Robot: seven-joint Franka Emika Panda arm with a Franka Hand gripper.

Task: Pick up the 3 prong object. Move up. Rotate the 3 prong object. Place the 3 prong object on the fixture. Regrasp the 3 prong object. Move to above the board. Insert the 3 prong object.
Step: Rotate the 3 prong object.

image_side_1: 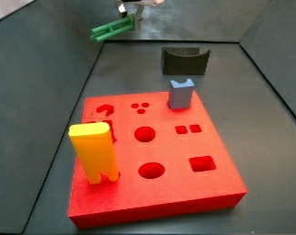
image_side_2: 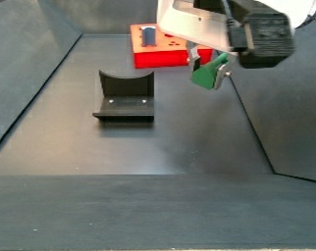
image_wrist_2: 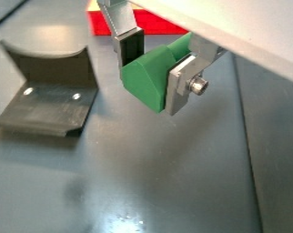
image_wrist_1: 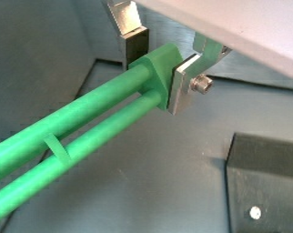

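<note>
The pincer [image_wrist_2: 157, 71] hangs raised above the floor, plates clamped on a green piece.

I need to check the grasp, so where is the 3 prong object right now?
The 3 prong object is off the floor, clamped at one end in the gripper; in a side view it hangs beside the fixture, not on it.

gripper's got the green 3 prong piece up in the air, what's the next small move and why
Probably carry it toward the fixture and lower it there. The gripper is shut on the 3 prong object, held clear of the floor, while the fixture stands bare off to the side, apart from it.
</note>
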